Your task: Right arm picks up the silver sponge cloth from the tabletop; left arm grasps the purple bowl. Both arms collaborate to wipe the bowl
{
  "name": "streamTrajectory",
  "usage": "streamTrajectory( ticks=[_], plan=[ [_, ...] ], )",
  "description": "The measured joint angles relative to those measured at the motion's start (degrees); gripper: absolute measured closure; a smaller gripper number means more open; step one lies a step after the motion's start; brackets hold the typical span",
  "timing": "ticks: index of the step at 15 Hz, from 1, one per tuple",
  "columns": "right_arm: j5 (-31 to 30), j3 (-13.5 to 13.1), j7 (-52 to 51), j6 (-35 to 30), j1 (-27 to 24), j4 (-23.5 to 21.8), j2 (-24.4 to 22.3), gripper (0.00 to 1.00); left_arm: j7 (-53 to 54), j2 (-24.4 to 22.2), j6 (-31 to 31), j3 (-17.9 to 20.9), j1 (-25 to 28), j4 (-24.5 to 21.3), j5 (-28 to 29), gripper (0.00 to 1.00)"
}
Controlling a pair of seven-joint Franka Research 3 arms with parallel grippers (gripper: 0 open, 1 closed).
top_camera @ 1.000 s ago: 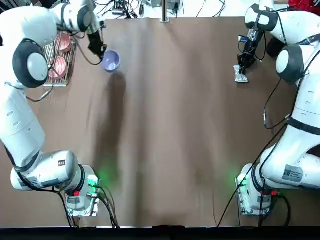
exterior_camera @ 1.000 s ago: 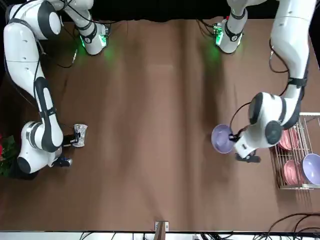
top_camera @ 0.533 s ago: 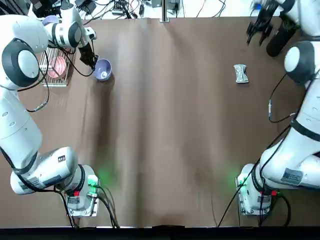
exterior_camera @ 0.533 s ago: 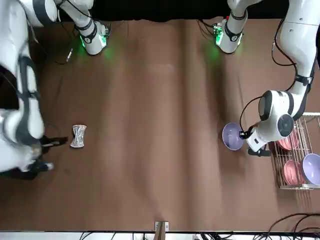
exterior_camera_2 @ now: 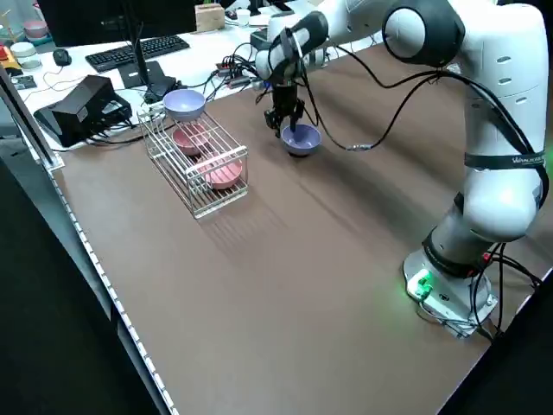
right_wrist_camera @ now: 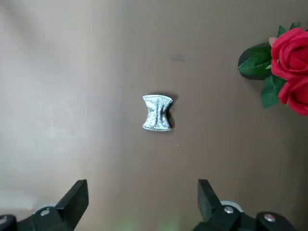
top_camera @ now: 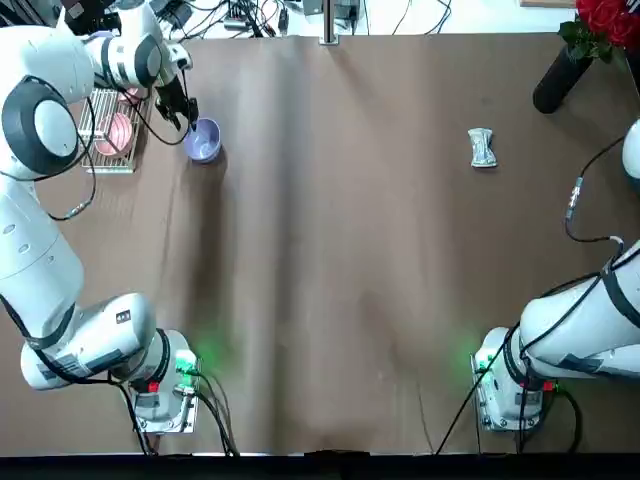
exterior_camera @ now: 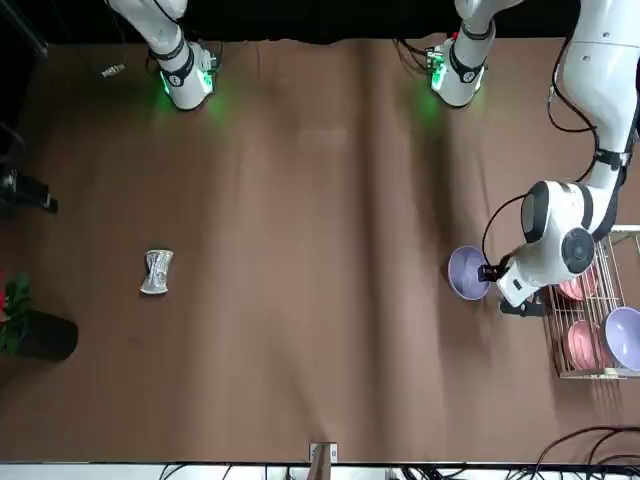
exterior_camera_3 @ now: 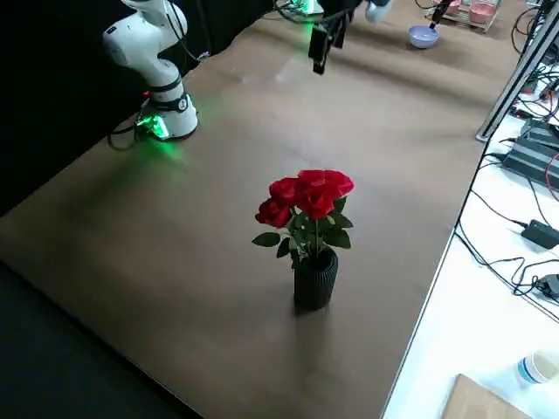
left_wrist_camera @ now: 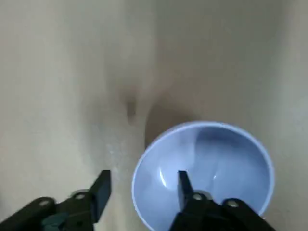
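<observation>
Purple bowl on surface, rim between spread fingers of left gripper: one finger inside, one outside, not clamped, opening to release the rim. Silver sponge cloth lies flat, well below right gripper, wide open, holding nothing.

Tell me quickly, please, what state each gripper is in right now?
Left gripper: open, its fingers straddling the purple bowl's rim.
Right gripper: open, holding nothing, high above the silver sponge cloth.
</observation>
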Motion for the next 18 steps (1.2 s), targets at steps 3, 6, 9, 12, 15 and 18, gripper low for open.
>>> streamTrajectory(
  ticks=[3, 6, 9, 12, 15, 18],
  plan=[
    [1.31, -0.04, 0.8, 0.46, 0.0, -2.31, -3.05, 0.0, -0.25, -2.09, -7.61, -0.7, 0.06, 5.16, 0.0, 0.11],
    [1.09, -0.1, 0.96, 4.43, -0.01, -5.14, -4.94, 0.0, -1.05, -5.06, -17.6, -2.43, 0.11, 12.02, -0.1, 0.0],
    [1.01, -0.45, 1.0, 5.12, -0.19, -7.66, -7.26, 0.0, -1.31, -8.45, -25.07, -4.29, 0.08, 18.13, -0.14, 0.0],
    [1.01, -0.27, 1.0, 6.03, -0.18, -11.67, -11.14, 0.0, -1.1, -13.73, -31.18, -5.08, 0.07, 20.46, -0.14, 0.0],
    [1.0, 0.07, 1.0, 7.18, -0.08, -15.81, -14.61, 0.0, -0.54, -18.29, -35.67, -5.13, -0.05, 20.54, -0.14, 0.0],
    [-1.39, 0.1, 1.0, 5.89, -0.08, -17.27, -16.29, 0.0, -1.26, -19.56, -35.73, -5.82, -0.33, 20.52, -0.96, 0.0]
  ],
)
